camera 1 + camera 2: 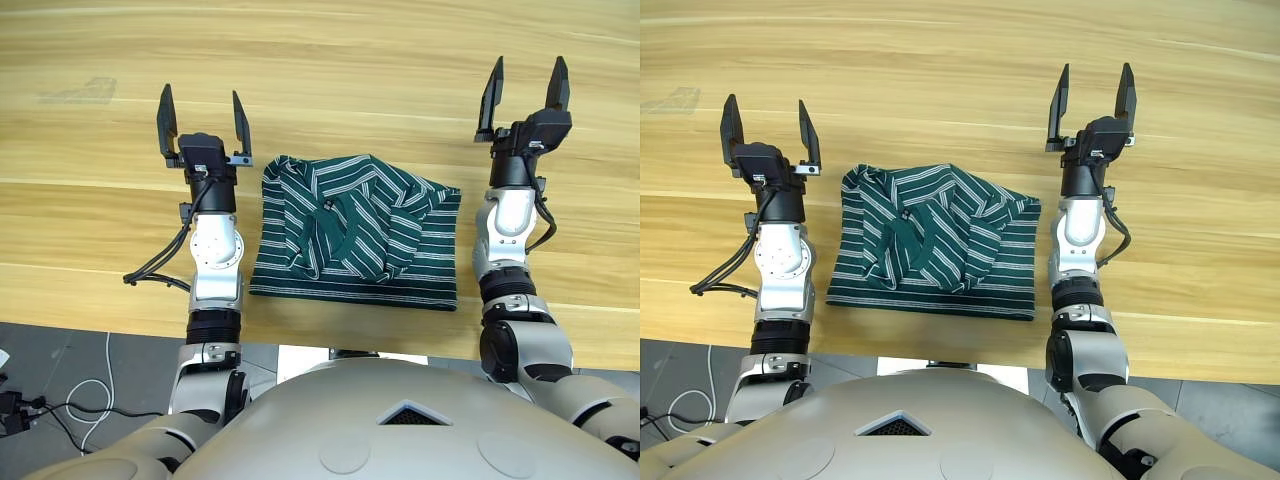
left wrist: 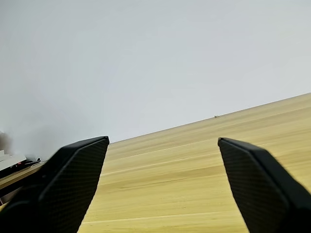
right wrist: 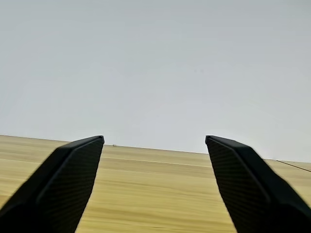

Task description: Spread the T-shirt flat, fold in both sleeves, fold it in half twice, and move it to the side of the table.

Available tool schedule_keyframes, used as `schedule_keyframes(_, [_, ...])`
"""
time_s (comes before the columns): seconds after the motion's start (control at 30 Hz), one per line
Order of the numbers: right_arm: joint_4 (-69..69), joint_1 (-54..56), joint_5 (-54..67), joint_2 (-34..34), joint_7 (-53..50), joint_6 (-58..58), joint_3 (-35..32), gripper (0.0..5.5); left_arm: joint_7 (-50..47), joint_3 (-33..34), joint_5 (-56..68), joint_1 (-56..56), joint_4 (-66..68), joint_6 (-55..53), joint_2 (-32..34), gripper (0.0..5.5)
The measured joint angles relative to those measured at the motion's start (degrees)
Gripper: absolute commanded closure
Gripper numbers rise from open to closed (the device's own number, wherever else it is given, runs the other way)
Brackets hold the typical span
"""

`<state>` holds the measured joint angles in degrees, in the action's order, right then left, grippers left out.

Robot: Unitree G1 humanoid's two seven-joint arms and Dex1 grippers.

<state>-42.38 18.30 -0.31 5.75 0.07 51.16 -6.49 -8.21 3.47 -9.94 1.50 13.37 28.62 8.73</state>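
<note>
Closest to me, the wooden table (image 1: 400,60) runs across my whole view. Near its front edge I see the green, white-striped T-shirt (image 1: 355,235), bunched into a rough rectangle with collar and sleeves rumpled on top, lying between my two arms. My left gripper (image 1: 202,95) is just beside the shirt's far left corner, spread wide and empty. My right gripper (image 1: 528,65), farther forward on the right, is likewise wide apart, holding nothing.
</note>
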Motion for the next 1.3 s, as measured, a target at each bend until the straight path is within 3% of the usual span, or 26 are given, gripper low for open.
schedule_keyframes(1.03, [1.75,-1.45,1.71,-0.82,1.45,-1.30,0.62,1.62,-0.32,-0.16,-0.07,0.02,0.01,0.00,-0.71,1.30])
schedule_keyframes(1.2, [26.63,-17.97,1.02,-0.45,10.59,-11.41,13.07,1.62,-0.89,-0.44,-0.09,0.15,-0.25,-0.13,-1.59,1.30])
schedule_keyframes(1.3, [41.13,-27.37,-2.11,5.01,18.72,-18.43,21.11,1.62,-1.45,-0.45,-0.10,-0.01,-0.63,-0.19,-2.37,1.30])
